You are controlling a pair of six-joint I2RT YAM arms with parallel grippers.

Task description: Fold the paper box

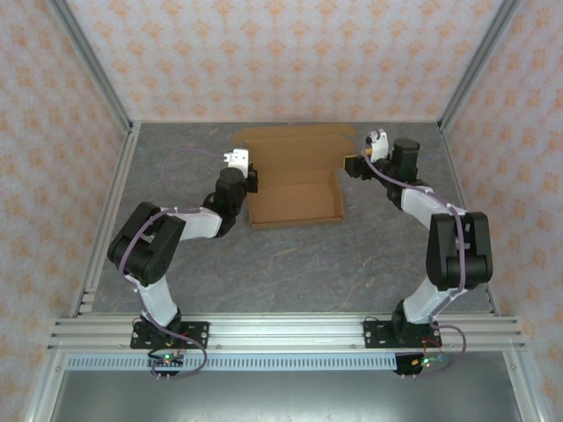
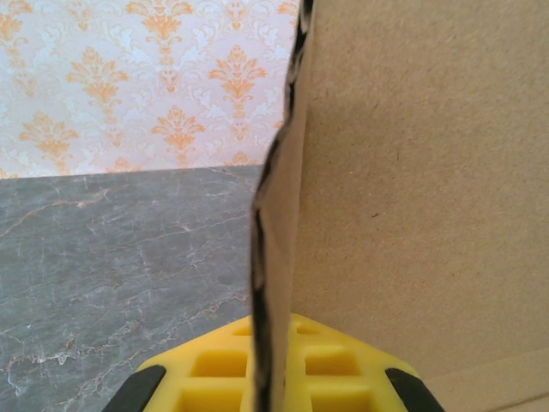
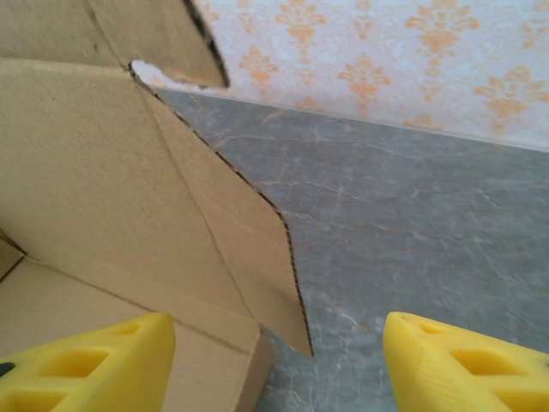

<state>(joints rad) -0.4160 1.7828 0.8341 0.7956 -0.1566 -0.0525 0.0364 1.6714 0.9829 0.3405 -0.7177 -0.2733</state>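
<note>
**Grey tabletop: paper box part-formed, left jaws on its wall, right jaws apart**

Grey, marble-patterned tabletop (image 1: 308, 255) carried the work, enclosed on three sides by pale walls (image 1: 290, 61) printed with an orange motif.

The paper box (image 1: 295, 180) lay at the far middle of the tabletop, close to the back wall and between the two arms. It was plain brown cardboard, open at the top, with a flat floor panel, a low raised wall along its near edge and a wider panel extending from its far side. From above, the angle of that far panel could not be judged.

The left gripper (image 1: 250, 176) was at the box's left side. In the left wrist view, a standing cardboard wall (image 2: 412, 189) ran edge-on straight between the yellow fingers (image 2: 214, 378), and the jaws were clamped on it. The wall's cut edge looked wavy and dark.

The right gripper (image 1: 354, 163) was at the box's far right corner. In the right wrist view its jaws stood well apart: one yellow finger (image 3: 86, 360) hung over the box floor and the other over bare tabletop. An angled side flap (image 3: 249, 249) splayed outward at the corner between them. Neither finger was in contact with the cardboard.

Both arms rose from an aluminium rail (image 1: 281, 330) at the near edge.
</note>
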